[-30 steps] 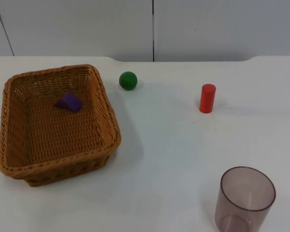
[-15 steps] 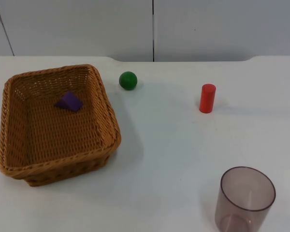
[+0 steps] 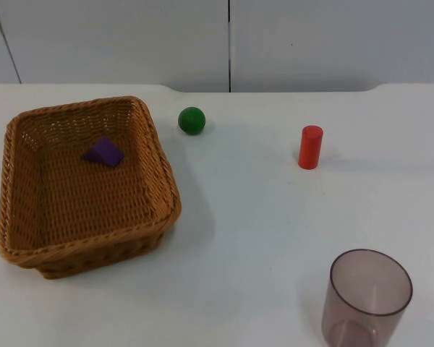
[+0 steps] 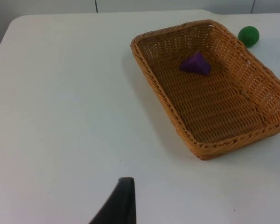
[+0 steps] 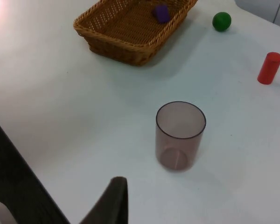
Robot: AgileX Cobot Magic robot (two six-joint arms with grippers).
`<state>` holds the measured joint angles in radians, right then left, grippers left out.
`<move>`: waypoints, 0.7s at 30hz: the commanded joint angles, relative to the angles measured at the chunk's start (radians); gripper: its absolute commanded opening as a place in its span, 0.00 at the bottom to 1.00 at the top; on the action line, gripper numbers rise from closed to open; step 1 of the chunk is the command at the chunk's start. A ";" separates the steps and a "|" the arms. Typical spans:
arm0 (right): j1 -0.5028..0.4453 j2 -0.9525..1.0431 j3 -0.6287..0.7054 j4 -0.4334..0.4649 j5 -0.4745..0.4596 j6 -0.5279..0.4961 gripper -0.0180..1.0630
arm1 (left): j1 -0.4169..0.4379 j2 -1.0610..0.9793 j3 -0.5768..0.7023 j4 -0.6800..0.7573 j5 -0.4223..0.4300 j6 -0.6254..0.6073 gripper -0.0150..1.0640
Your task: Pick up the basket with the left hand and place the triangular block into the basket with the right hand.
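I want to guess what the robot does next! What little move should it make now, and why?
Probably none beyond keeping both arms back and waiting. The purple triangular block already lies inside the basket, which rests on the white table. The green ball, red cylinder and clear cup stand apart, so the job looks finished.

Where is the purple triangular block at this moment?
The purple triangular block lies inside the wicker basket, near its far wall, at the table's left side in the top view; the green ball sits just outside.

We note the white table point(image 3: 260, 217) carrying a wicker basket point(image 3: 29, 246) at left, a green ball point(image 3: 192, 120) just beside its far corner, an upright red cylinder point(image 3: 310, 147), and a translucent cup point(image 3: 367, 298) nearest.
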<state>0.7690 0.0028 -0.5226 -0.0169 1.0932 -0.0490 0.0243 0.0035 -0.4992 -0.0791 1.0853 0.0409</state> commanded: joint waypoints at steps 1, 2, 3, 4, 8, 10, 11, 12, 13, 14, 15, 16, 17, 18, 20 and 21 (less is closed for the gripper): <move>-0.002 -0.003 0.005 -0.002 -0.014 -0.001 0.99 | -0.003 -0.004 0.005 0.007 -0.012 -0.009 0.99; -0.002 -0.003 0.005 -0.002 -0.014 -0.001 0.99 | -0.003 -0.004 0.005 0.007 -0.012 -0.009 0.99; -0.002 -0.003 0.005 0.000 -0.014 -0.001 0.99 | -0.003 -0.004 0.005 0.007 -0.012 -0.009 0.99; -0.002 -0.003 0.005 0.000 -0.017 -0.001 0.99 | -0.003 -0.004 0.005 0.007 -0.012 -0.009 0.99; -0.002 -0.003 0.005 0.000 -0.017 -0.001 0.99 | -0.003 -0.004 0.005 0.007 -0.012 -0.009 0.99; -0.005 -0.003 0.005 0.000 -0.017 -0.001 0.99 | -0.003 -0.004 0.005 0.007 -0.012 -0.009 0.99; -0.007 -0.003 0.005 0.000 -0.017 -0.001 0.99 | -0.003 -0.004 0.005 0.009 -0.012 -0.009 0.99; -0.007 -0.003 0.005 0.000 -0.017 -0.001 0.99 | -0.003 -0.004 0.005 0.009 -0.012 -0.009 0.99; -0.015 -0.003 0.005 0.000 -0.017 -0.001 0.99 | -0.003 -0.004 0.005 0.009 -0.012 -0.009 0.99; -0.030 -0.003 0.005 0.000 -0.017 -0.001 0.99 | -0.003 -0.004 0.005 0.009 -0.012 -0.009 0.99; -0.056 -0.003 0.005 0.000 -0.017 -0.001 0.99 | -0.003 -0.004 0.005 0.009 -0.012 -0.009 0.99; -0.087 -0.003 0.005 0.002 -0.017 -0.001 0.99 | -0.003 -0.004 0.005 0.009 -0.012 -0.009 0.99; -0.131 -0.003 0.005 0.002 -0.017 -0.001 0.99 | -0.003 -0.004 0.005 0.009 -0.012 -0.009 0.99; -0.131 -0.003 0.005 0.002 -0.017 -0.001 0.99 | -0.003 -0.004 0.005 0.009 -0.012 -0.009 0.99; -0.220 -0.003 0.005 0.002 -0.017 -0.001 0.99 | -0.003 -0.004 0.005 0.009 -0.012 -0.009 0.99; -0.273 -0.003 0.005 0.002 -0.017 -0.001 0.99 | -0.003 -0.004 0.005 0.009 -0.012 -0.009 0.99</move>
<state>0.5874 0.0028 -0.5226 -0.0169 1.0914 -0.0490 0.0243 0.0035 -0.4992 -0.0753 1.0853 0.0386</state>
